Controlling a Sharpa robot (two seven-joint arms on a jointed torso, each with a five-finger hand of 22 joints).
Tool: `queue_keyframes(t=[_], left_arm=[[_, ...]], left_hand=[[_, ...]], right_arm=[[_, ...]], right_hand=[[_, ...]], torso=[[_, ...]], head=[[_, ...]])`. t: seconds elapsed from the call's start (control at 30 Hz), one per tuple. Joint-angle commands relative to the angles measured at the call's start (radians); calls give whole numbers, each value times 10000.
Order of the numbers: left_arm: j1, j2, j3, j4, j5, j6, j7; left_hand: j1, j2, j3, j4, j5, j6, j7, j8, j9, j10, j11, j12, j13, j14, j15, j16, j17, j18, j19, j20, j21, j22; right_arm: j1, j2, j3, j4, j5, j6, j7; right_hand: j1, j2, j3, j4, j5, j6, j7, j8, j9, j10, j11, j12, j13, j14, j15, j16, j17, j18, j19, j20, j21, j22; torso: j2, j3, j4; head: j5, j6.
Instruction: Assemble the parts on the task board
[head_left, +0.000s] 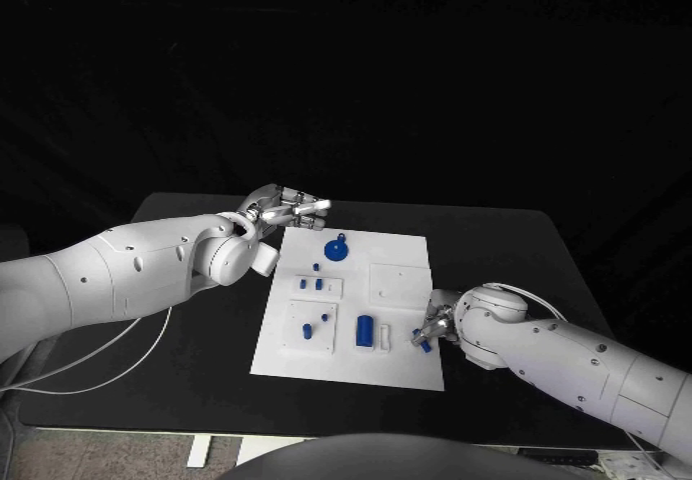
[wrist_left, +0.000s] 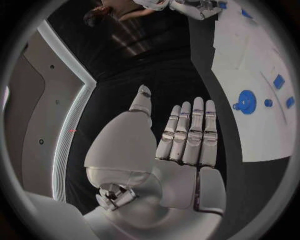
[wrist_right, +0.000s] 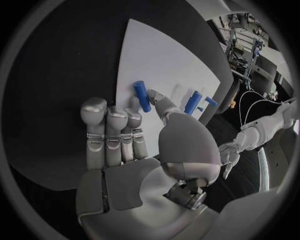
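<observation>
The white task board (head_left: 389, 262) lies in the middle of the black table. On it sit a round blue part (head_left: 336, 248) (wrist_left: 246, 101), several small blue pegs (head_left: 319, 284) and a thicker blue cylinder (head_left: 366, 327). My right hand (head_left: 438, 325) (wrist_right: 134, 145) is at the board's near right edge and pinches a short blue peg (wrist_right: 143, 96) (head_left: 424, 338) between thumb and a fingertip, just over the board. My left hand (head_left: 289, 208) (wrist_left: 181, 140) hovers off the board's far left corner, fingers stretched out straight and holding nothing.
The black table (head_left: 505, 240) extends to the right and left of the board. Two white cables (head_left: 101, 365) run from my left arm across the table's near left side. A raised square plate (head_left: 398, 280) sits on the board's right half.
</observation>
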Motion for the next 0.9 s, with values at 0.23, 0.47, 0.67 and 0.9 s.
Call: queue_keyframes(t=[0.23,0.47,0.67,0.9], left_arm=[[3,1,6,21,-4,139,39],[3,-8,6,20,-18,150,21],[3,-6,6,18,-33,163,6],[3,-5,6,14,-45,173,-14]], left_hand=[[12,41,20,-104,-29,-33,27,-5,1,-45,-15,-43,2,-42,3,-33,9,26,11,45,38,-13],[12,41,20,-104,-29,-33,27,-5,1,-45,-15,-43,2,-42,3,-33,9,26,11,45,38,-13],[-20,77,15,-147,-22,-36,29,-6,0,-46,-15,-43,2,-43,4,-33,10,27,11,46,43,-14],[-20,77,15,-147,-22,-36,29,-6,0,-46,-15,-43,2,-43,4,-33,10,27,11,46,43,-14]], right_arm=[[-386,-165,-288,-197,2284,84,176],[-385,-339,-218,172,3291,-722,546],[-384,-424,-75,496,3782,-1364,691],[-383,-386,-4,747,4220,-1630,698]], right_hand=[[-469,214,2824,-1477,1568,-441,310,-51,-8474,32,-35,103,23,45,-52,80,166,138,-102,-76,523,923],[-569,363,2198,-1463,1846,-275,254,-42,-8470,105,-81,189,82,73,-117,84,265,88,-98,-136,661,912],[-602,431,1821,-1463,1891,-224,227,-51,-8471,124,-94,203,104,89,-125,49,281,65,-56,-146,610,914],[-601,487,1424,-1433,1656,-168,201,-50,-8467,136,-103,196,115,101,-138,7,288,40,-15,-159,492,908]], torso=[[-1,-6,-5],[2,-6,-5],[1,-4,-2],[5,-5,-8]], head=[[49,-38],[52,-15],[46,-6],[73,-8]])
